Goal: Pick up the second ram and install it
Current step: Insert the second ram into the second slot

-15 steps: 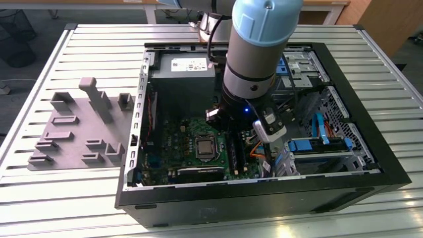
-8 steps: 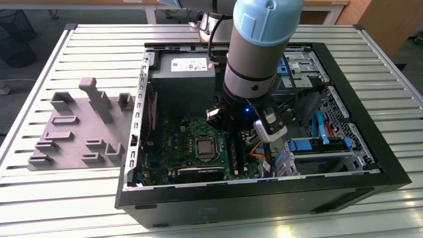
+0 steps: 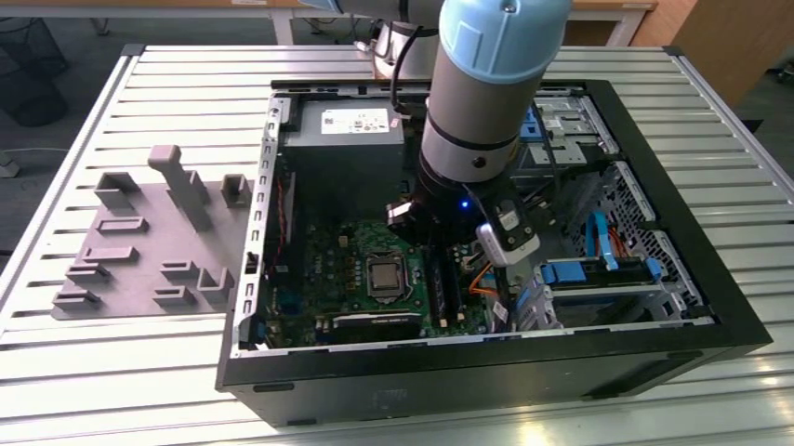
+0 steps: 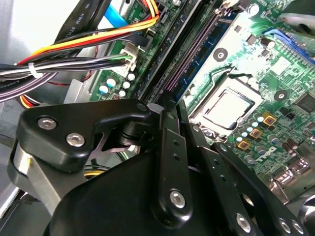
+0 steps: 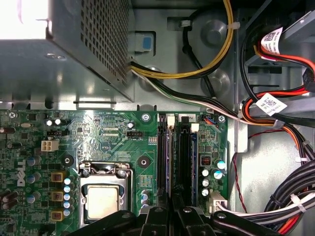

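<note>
This is a robotics lab or test workshop set up for computer assembly. An open desktop computer case lies on its side on a slatted metal desk, its green motherboard exposed, and an industrial robot arm reaches down into it. Beside the case sits a grey fixture plate with raised holders. Wooden furniture and a dark floor show behind the desk.

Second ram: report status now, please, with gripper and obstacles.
Gripper low over the ram slots, inside the case. Ram upright in a slot at its tip. Cables beside, clear of slots.
</note>
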Controlling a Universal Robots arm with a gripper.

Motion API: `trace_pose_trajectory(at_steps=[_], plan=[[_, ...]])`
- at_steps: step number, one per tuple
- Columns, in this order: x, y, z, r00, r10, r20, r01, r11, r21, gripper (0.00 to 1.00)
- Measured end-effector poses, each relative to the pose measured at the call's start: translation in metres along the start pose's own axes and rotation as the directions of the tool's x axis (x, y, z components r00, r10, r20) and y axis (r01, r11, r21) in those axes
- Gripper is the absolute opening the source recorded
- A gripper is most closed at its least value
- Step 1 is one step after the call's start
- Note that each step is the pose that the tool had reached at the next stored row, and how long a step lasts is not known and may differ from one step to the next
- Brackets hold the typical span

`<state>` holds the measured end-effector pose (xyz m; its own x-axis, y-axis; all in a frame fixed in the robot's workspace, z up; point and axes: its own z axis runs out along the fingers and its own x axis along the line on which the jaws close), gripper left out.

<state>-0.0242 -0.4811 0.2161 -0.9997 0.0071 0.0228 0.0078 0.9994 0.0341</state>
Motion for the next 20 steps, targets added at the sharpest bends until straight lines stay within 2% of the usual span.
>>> trace_pose_trajectory(at_steps=[20], plan=[[-0.0016,0.0002,0.0013,1.0000,0.000,-0.0010,0.000,1.0000,0.0005,0.14]])
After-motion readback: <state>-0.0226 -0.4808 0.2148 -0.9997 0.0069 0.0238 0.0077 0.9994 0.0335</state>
